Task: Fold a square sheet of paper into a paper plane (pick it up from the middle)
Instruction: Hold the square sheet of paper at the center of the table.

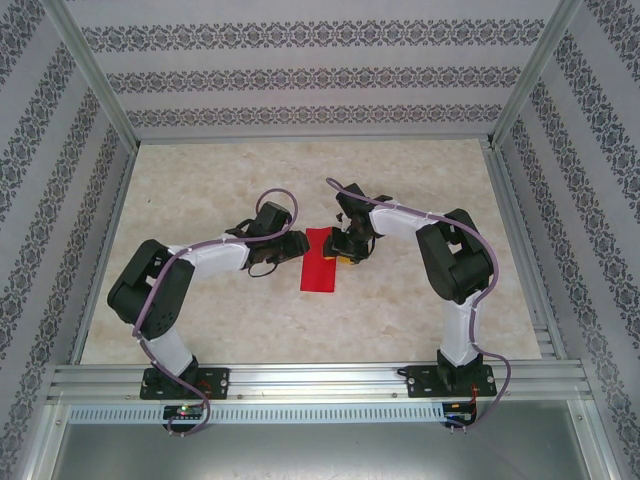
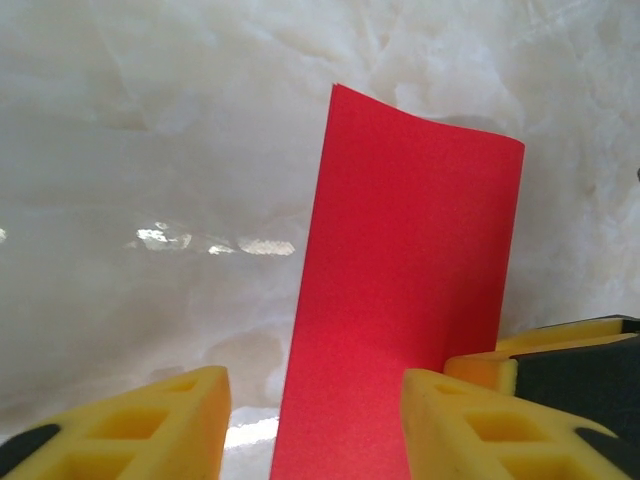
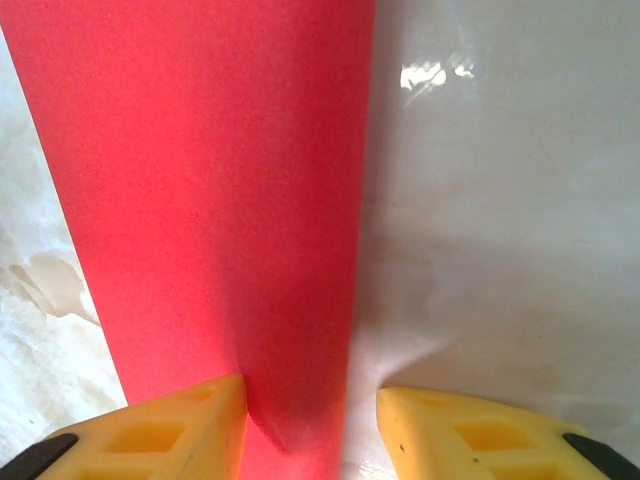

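- The red paper [image 1: 321, 261] lies near the middle of the desk [image 1: 210, 190]. From above it shows as a plain oblong, longer than it is wide, with its long sides running away from the arm bases.
- The left tool [image 1: 292, 246] sits at the paper's far left corner, and the right tool [image 1: 346, 254] at its far right corner. The two face each other across the sheet.
- In the left wrist view, the left tool [image 2: 313, 388] has its yellow jaws apart. The paper runs up between them and nothing is clamped. The right-hand jaw overlaps the sheet's edge.
- In that same view the paper's far edge curls a little off the desk. The yellow-and-black right tool sits just beside the sheet's right edge.
- In the right wrist view, the right tool [image 3: 310, 392] also has its jaws apart. The paper's straight right edge runs down into the gap, with a shadow along it. Whether the left-hand jaw touches the sheet cannot be told.
- Bare marbled desk lies open on every side of the paper.
- Metal rails [image 1: 320, 381] line the near edge, and walls [image 1: 300, 80] with printed bands of ornament close in the other three sides.
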Motion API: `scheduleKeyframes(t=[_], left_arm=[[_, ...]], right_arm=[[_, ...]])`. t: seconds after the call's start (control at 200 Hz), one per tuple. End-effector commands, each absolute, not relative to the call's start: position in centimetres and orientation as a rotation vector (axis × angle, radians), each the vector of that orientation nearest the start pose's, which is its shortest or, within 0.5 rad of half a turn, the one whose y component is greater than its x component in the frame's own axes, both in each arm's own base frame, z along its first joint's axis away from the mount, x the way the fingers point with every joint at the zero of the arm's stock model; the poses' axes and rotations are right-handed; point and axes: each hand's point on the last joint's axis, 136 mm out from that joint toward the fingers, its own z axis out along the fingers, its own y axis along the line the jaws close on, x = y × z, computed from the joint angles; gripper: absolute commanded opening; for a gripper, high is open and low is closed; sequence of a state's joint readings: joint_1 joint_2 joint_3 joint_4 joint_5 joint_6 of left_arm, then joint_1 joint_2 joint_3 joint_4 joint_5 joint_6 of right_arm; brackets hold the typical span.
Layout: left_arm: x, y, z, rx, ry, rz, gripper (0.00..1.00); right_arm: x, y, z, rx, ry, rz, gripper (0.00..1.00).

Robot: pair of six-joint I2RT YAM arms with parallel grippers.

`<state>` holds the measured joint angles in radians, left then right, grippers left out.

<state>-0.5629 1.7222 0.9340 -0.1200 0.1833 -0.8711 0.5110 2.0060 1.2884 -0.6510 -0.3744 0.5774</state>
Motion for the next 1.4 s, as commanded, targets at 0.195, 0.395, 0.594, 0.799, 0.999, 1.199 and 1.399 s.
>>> scheduleKeyframes(t=[0.195, 0.395, 0.594, 0.799, 0.999, 1.199, 1.399], left_arm=[[34.6, -27.8, 4.9, -0.257, 2.629, -0.973, 0.33], [34.4, -29.0, 4.7, -0.208, 2.648, -1.011, 0.28], [34.3, -29.3, 3.8, -0.202, 2.686, -0.996, 0.23], [33.6, -28.7, 2.4, -0.227, 2.744, -0.934, 0.20], [32.0, -27.7, 0.2, -0.265, 2.843, -0.852, 0.20], [31.0, -26.9, -1.3, -0.288, 2.931, -0.772, 0.19], [30.3, -26.0, -2.5, -0.293, 3.006, -0.674, 0.18]], right_arm=[[28.2, 19.2, -6.8, 0.075, 3.285, 0.157, 0.45], [28.1, 19.2, -7.0, 0.070, 3.291, 0.155, 0.45], [28.0, 19.3, -7.1, 0.069, 3.292, 0.158, 0.45], [27.8, 19.2, -7.1, 0.070, 3.295, 0.156, 0.45], [27.9, 19.8, -6.6, 0.075, 3.292, 0.206, 0.44], [29.6, 21.6, -3.2, 0.081, 3.211, 0.397, 0.45], [32.5, 23.2, 5.2, 0.039, 3.006, 0.688, 0.49]])
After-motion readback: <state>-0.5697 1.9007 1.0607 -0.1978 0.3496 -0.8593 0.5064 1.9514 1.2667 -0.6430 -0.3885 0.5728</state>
